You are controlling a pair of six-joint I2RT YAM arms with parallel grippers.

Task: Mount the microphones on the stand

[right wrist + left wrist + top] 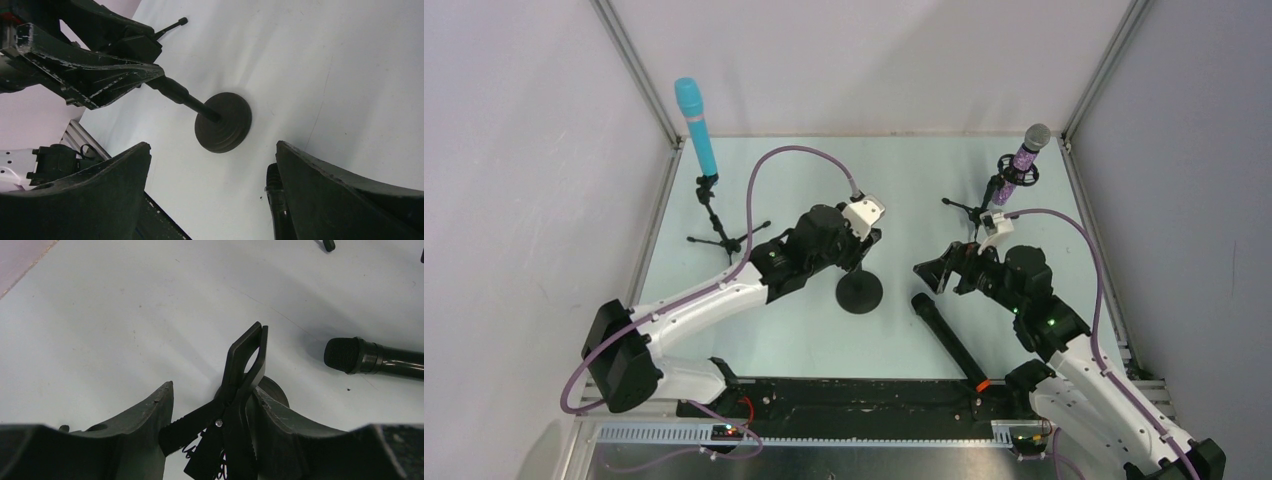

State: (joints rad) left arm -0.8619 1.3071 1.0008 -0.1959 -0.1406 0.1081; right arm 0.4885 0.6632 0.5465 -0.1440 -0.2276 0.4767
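Left gripper (214,390): closed in on the spring clip (245,360) at the top of the round-base stand (860,292); in my left wrist view a finger sits against each side of the clip
Right gripper (212,145): spread wide and holding nothing, hanging above the table (804,340) and facing the round-base stand
Round-base stand: upright near the middle of the table, between my two arms
Black microphone (949,340): lying flat on the table, right of the stand's base and apart from it, grille end towards the middle, orange ring (982,384) at the near edge; part of it shows just beside my right gripper's finger
Blue microphone (696,125): seated upright in the left tripod stand (716,225) at the far left corner
Purple microphone (1027,152): tilted in the right tripod stand (984,205) at the far right, silver grille uppermost
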